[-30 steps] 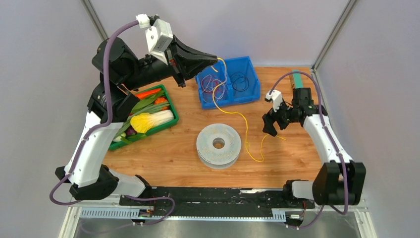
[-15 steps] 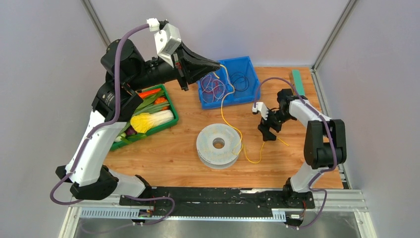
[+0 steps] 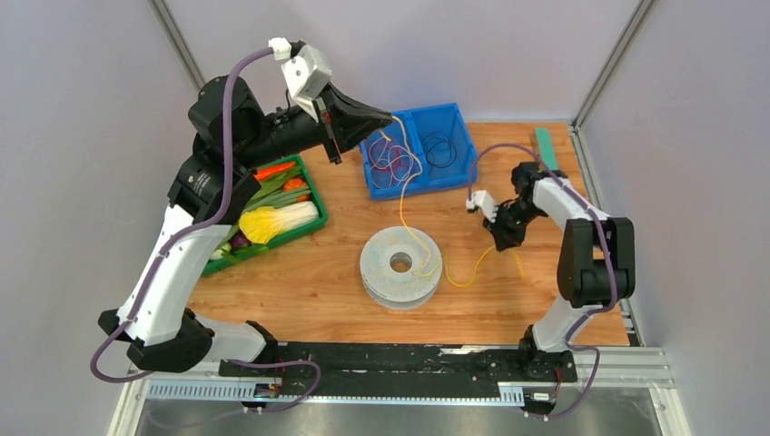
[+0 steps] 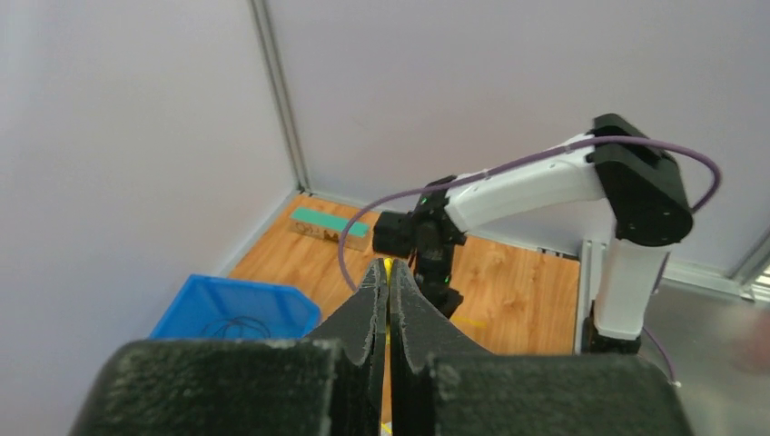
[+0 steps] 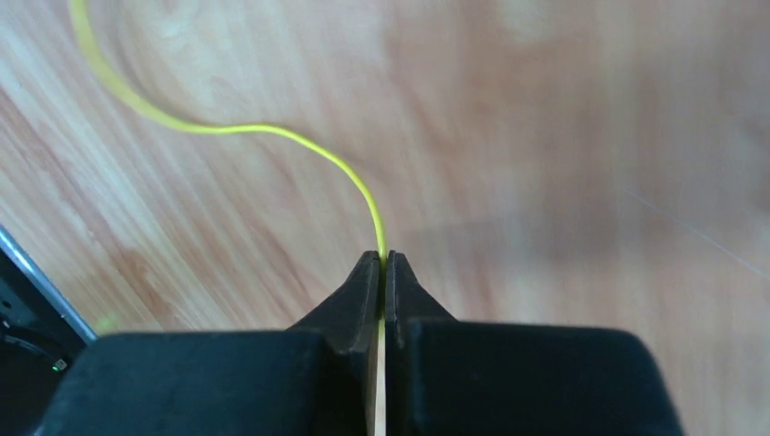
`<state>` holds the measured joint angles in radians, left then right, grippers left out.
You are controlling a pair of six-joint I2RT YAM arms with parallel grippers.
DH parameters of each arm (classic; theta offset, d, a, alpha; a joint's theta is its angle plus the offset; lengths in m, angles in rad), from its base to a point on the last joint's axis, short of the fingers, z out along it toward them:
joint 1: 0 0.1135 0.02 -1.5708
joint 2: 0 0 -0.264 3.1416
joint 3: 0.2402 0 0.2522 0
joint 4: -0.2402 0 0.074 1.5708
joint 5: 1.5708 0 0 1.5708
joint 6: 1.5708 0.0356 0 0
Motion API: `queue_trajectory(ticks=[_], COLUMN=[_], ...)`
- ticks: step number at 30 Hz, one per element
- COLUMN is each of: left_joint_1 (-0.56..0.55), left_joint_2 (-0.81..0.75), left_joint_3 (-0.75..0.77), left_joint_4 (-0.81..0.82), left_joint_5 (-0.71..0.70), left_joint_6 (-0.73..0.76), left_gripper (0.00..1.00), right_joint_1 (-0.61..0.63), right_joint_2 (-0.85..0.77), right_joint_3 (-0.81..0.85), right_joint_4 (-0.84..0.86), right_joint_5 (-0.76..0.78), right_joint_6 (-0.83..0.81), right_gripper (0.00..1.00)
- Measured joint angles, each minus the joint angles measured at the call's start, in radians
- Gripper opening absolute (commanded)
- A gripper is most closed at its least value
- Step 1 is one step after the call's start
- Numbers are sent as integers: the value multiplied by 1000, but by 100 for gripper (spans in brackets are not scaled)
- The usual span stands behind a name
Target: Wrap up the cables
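A thin bright-yellow cable (image 3: 410,204) runs from my left gripper (image 3: 392,118), held high over the blue bin, down across the grey spool (image 3: 400,266) and along the table to my right gripper (image 3: 502,243). The left gripper (image 4: 388,265) is shut on the cable, a sliver of yellow showing at its tips. Low over the wood, the right gripper (image 5: 382,259) is shut on the cable (image 5: 272,133), which curves away up and to the left from its tips.
A blue two-compartment bin (image 3: 457,162) at the back holds a red, white and purple wire tangle (image 3: 390,156) and a thin black wire (image 3: 438,148). A green tray of vegetables (image 3: 263,213) sits at the left. A teal-topped block (image 3: 547,145) lies at the back right.
The right gripper dropped to the cable and shut on it. The left gripper drifted slightly down. The cable's loop shifted onto the spool's right side.
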<state>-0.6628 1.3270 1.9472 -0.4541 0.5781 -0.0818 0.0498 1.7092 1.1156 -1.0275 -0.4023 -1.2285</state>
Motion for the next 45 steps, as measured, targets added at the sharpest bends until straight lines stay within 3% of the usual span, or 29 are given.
queue_trajectory(ticks=[3,6,7,8,9,12,17,21,25,29,36,42,45], left_joint_1=[34,65,73,80,84,90,73,29,1,-16,-29,-44,-57], left_joint_2=[3,21,33,50,64,100,127,129,137,137,117,102,85], left_joint_3=[-5,1,11,25,35,55,46,17,10,-35,-181,-230,-254], left_joint_4=[1,10,13,18,24,42,47,13,-23,-31,31,109,163], left_joint_5=[-31,-76,-93,-111,-121,-126,-37,32,76,93,94,95,94], left_joint_6=[-8,-21,-24,-25,-24,-34,-85,-87,-83,-74,-109,-166,-199], left_gripper=[0,0,0,0,0,0,0,0,0,0,0,0,0], right_joint_1=[-89,-260,-332,-397,-460,-526,-462,-460,-372,-242,35,241,310], right_joint_2=[-11,-50,-75,-105,-140,-243,-288,-302,-430,-592,-843,-825,-791], right_joint_3=[164,378,439,481,509,503,305,257,262,259,107,102,101], right_joint_4=[-49,12,55,92,109,5,-211,-287,-259,-113,481,712,769], right_joint_5=[-22,-95,-127,-151,-163,-175,-236,-360,-499,-611,-643,-512,-451], right_joint_6=[86,214,262,296,312,235,110,116,202,386,928,1060,1064], right_gripper=[0,0,13,53,100,100,100,100,100,100,100,100,93])
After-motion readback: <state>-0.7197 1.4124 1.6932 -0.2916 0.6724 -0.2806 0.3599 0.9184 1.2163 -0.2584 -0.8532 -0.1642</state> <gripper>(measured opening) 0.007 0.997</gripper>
